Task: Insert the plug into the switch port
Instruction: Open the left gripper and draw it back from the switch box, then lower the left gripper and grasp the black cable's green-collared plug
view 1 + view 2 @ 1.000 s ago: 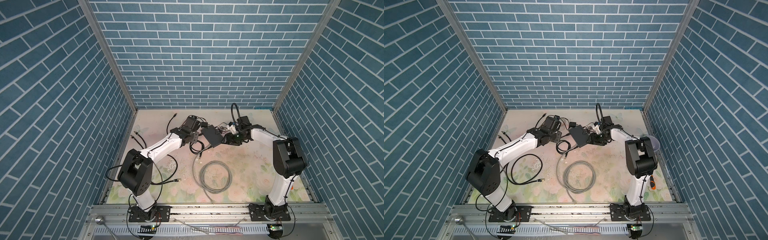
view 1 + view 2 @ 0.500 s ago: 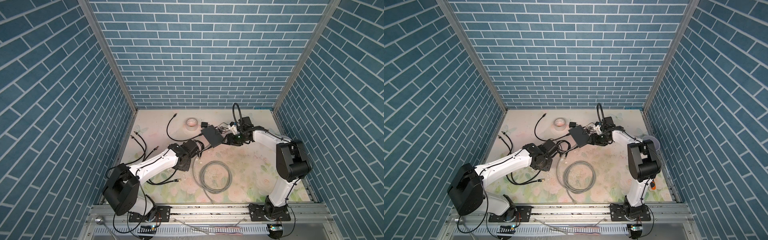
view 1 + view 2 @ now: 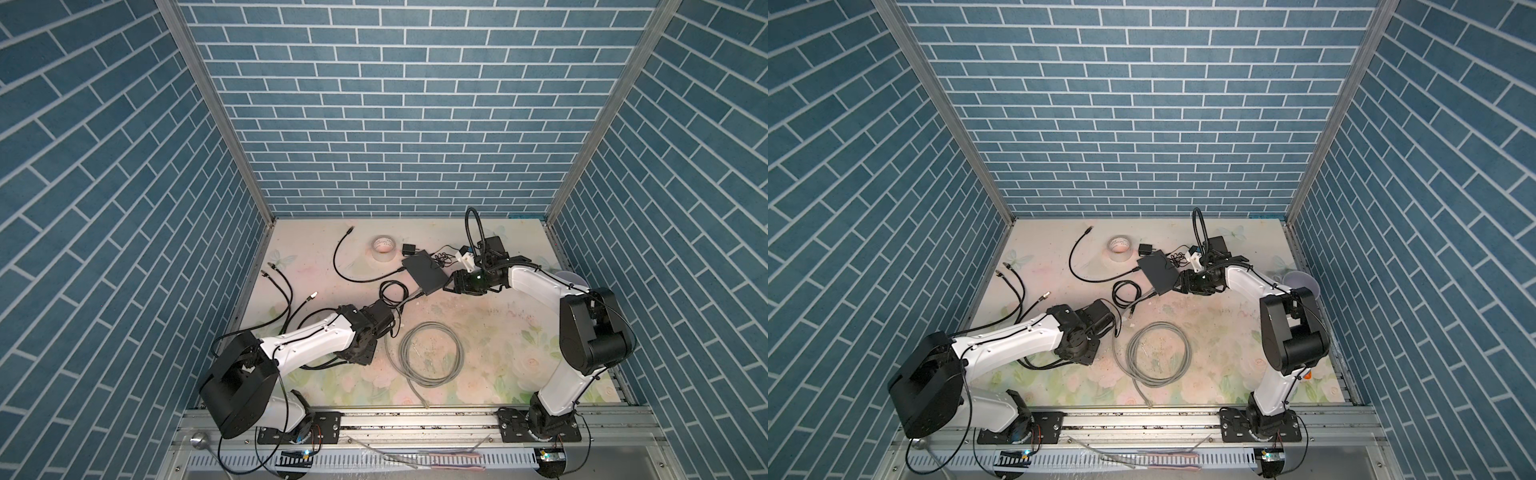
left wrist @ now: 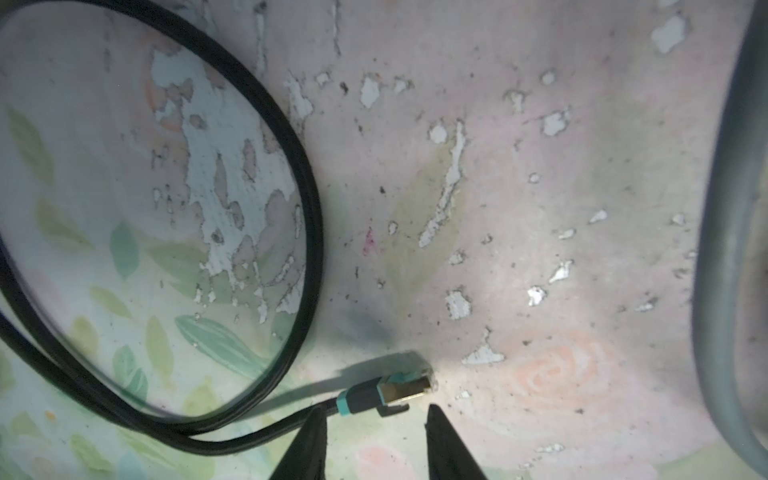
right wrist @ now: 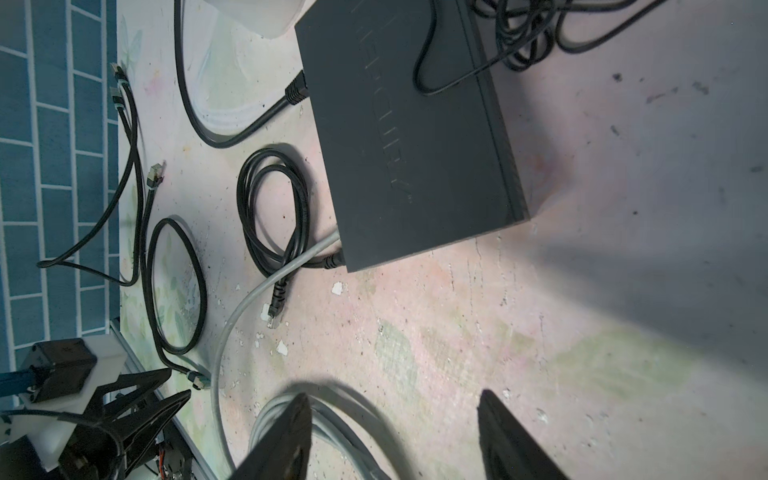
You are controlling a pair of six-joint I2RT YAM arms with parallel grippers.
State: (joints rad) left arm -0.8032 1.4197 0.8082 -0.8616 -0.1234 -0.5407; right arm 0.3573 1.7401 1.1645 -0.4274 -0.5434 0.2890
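While the left gripper (image 4: 374, 410) hangs part-open just short of the gold-tipped, teal-collared plug (image 4: 401, 388), off-centre closing could flick it aside.

The counter (image 3: 490, 328) has a pale floral print, flaked to white in patches. Near its back edge lie a tape roll (image 3: 383, 248), a small black adapter (image 3: 409, 249) and the flat black switch (image 3: 424, 272), set askew, with cables running into one long side. Thin black cables (image 3: 282, 286) trail along the left edge. A grey cable coil (image 3: 432, 353) lies toward the front edge, about midway across. A teal-booted plug (image 4: 395, 388) lies flat beside a black cable loop (image 4: 307, 216).
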